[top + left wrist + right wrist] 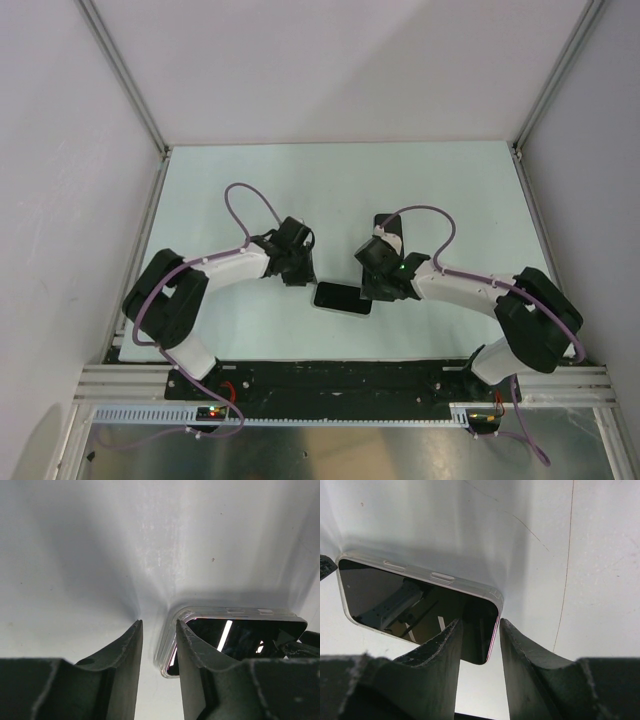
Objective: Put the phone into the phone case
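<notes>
The phone [342, 298] lies flat and screen up on the table between my two grippers. The clear phone case [169, 632] shows as a see-through rim around it. In the right wrist view the case's rim [445, 578] runs along the far edge of the phone [395, 600]. My left gripper [300, 274] is at the phone's left end. Its jaws [159, 622] stand a little apart, with the right finger over the corner of the phone [240, 635]. My right gripper [372, 288] is at the right end. Its jaws [480, 621] stand apart, one on each side of that end's edge.
The pale table [340, 190] is enclosed by white walls on three sides, with metal frame rails [340, 380] along the near edge by the arm bases. Purple cables loop above both wrists.
</notes>
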Robot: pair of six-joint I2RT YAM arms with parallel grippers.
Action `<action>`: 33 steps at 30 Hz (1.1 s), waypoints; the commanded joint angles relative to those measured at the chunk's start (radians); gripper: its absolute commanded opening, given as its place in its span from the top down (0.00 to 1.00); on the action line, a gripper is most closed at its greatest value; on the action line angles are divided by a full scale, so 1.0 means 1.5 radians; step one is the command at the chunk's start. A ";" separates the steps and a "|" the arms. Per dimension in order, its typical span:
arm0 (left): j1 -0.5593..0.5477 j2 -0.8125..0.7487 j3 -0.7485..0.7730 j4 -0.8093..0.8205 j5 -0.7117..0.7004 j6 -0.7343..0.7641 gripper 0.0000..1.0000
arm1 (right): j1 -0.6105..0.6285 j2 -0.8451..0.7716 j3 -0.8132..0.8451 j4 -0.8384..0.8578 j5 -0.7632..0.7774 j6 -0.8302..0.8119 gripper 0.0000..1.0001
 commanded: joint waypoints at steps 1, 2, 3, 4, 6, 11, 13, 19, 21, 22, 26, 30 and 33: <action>0.001 -0.023 0.016 -0.004 0.007 0.018 0.61 | -0.002 0.008 -0.002 0.012 0.005 -0.005 0.60; 0.001 -0.028 0.016 -0.005 0.007 0.018 0.60 | -0.002 0.008 -0.002 0.012 0.006 -0.006 0.59; 0.001 -0.031 0.018 -0.005 0.007 0.019 0.59 | -0.002 0.007 -0.002 0.012 0.006 -0.006 0.59; 0.001 -0.033 0.019 -0.006 0.008 0.021 0.59 | -0.002 0.006 -0.002 0.013 0.006 -0.006 0.59; 0.000 -0.034 0.023 -0.006 0.010 0.023 0.58 | -0.002 0.006 -0.002 0.015 0.005 -0.006 0.59; -0.001 -0.025 0.032 -0.004 0.022 0.028 0.57 | -0.002 0.008 -0.002 0.016 0.004 -0.007 0.59; -0.002 -0.023 0.034 -0.002 0.028 0.031 0.56 | -0.002 0.009 -0.002 0.016 0.003 -0.007 0.59; -0.007 -0.009 0.043 -0.001 0.033 0.034 0.56 | -0.002 0.010 -0.002 0.023 0.000 -0.008 0.59; -0.007 0.000 0.043 -0.001 0.033 0.031 0.56 | -0.003 0.011 -0.002 0.023 0.000 -0.008 0.59; -0.008 0.005 0.042 -0.001 0.032 0.031 0.57 | -0.003 0.011 -0.002 0.023 0.001 -0.009 0.60; -0.011 0.017 0.040 -0.001 0.022 0.027 0.58 | -0.004 0.012 -0.002 0.024 0.002 -0.009 0.59; -0.012 0.024 0.039 -0.001 0.014 0.025 0.59 | -0.004 0.016 -0.002 0.026 0.001 -0.010 0.59; -0.012 0.032 0.039 -0.002 0.008 0.019 0.61 | -0.004 0.017 -0.001 0.028 0.000 -0.011 0.59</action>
